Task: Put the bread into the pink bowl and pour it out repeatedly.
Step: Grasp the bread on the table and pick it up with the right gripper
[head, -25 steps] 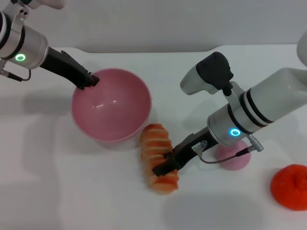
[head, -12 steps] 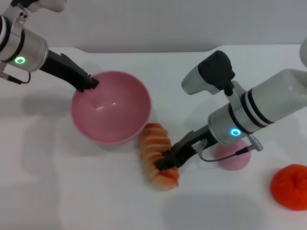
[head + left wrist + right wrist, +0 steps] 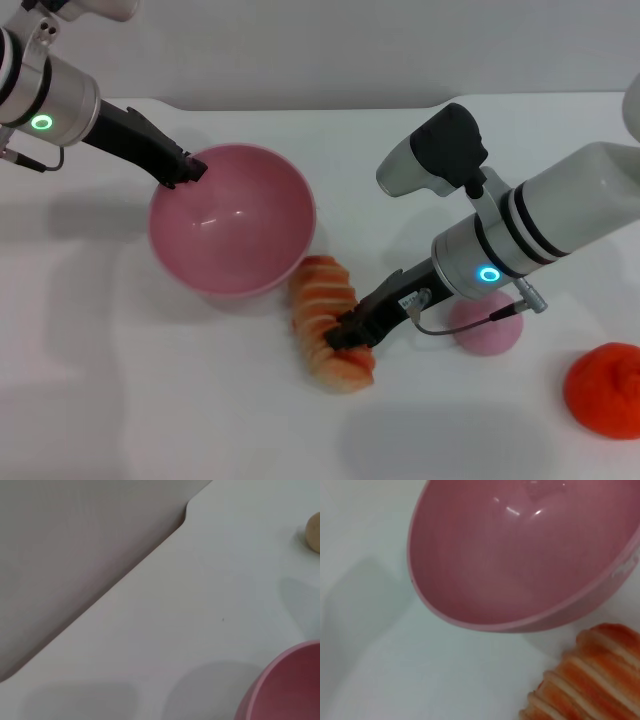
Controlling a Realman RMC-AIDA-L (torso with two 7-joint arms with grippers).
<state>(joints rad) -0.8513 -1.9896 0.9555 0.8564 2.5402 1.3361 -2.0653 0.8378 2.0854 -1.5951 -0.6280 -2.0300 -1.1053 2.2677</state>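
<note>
From the head camera, the left gripper point(image 3: 190, 170) reaches in from the upper left, its dark fingers pinching the far-left rim of the pink bowl point(image 3: 232, 222), which looks tipped slightly toward the robot. The bowl is glossy, smooth and deep, and holds nothing. The right gripper point(image 3: 347, 335) slants down from the right, its fingers pressed on the bread point(image 3: 326, 322), a ridged loaf striped orange and cream that lies on the white bench point(image 3: 150, 400) just beside the bowl's near rim. A small pink ball point(image 3: 484, 328) sits partly behind the right arm, and a rough orange ball point(image 3: 603, 389) lies near the right edge.

Seen by the left wrist camera, only a curve of the bowl point(image 3: 287, 687) shows over the bench, with a beige lump point(image 3: 314, 532) far off.

At the right wrist, the bowl's shiny hollow point(image 3: 530, 550) fills the view, and the loaf's ridges point(image 3: 585, 680) lie close below its rim.
</note>
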